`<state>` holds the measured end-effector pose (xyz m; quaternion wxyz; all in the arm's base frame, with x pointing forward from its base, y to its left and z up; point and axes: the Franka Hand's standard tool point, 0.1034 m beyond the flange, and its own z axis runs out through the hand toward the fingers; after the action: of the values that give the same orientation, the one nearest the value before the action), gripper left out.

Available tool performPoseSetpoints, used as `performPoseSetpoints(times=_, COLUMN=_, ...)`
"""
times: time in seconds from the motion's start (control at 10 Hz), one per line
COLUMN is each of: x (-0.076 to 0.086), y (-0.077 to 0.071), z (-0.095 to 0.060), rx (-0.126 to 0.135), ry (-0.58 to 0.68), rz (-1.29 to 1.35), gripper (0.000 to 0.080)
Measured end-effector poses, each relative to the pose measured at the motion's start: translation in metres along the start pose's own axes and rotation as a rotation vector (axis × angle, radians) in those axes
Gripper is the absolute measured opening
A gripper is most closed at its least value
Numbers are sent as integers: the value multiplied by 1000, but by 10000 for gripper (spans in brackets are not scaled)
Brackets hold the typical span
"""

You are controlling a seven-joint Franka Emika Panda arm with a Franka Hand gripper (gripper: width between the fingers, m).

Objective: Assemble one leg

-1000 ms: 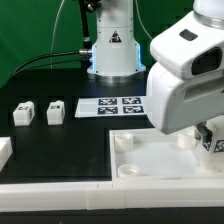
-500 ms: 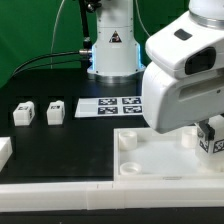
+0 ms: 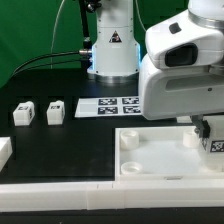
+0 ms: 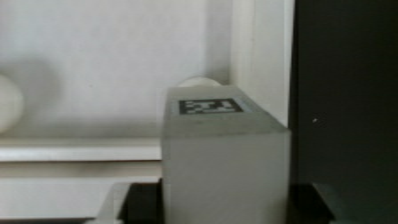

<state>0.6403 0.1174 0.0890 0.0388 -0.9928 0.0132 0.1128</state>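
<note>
My gripper (image 3: pixel 212 134) is shut on a leg (image 3: pixel 214 144), a small white block with a black-and-white tag, and holds it over the right near corner of the large white panel (image 3: pixel 160 158). In the wrist view the leg (image 4: pixel 222 150) stands between my dark fingers (image 4: pixel 139 202), tag facing the camera, with the gripper (image 4: pixel 226 196) closed round its lower part. The panel (image 4: pixel 89 80) lies behind it, and I cannot tell whether the leg touches it. Two more legs (image 3: pixel 23 113) (image 3: pixel 55 111) stand on the black table at the exterior view's left.
The marker board (image 3: pixel 113 105) lies behind the panel, in front of the robot base (image 3: pixel 112 50). A white part (image 3: pixel 4 150) sits at the left edge. A white rail (image 3: pixel 60 190) runs along the table's front edge.
My arm's housing has turned slightly in place. The held leg stays at about the same spot over the panel's right near corner.
</note>
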Motion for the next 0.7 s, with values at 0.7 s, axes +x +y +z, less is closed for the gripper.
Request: performPoseSetpoints(times=0.7, x=0, y=2, z=0, rx=19, ry=-10, rz=750, gripper=297)
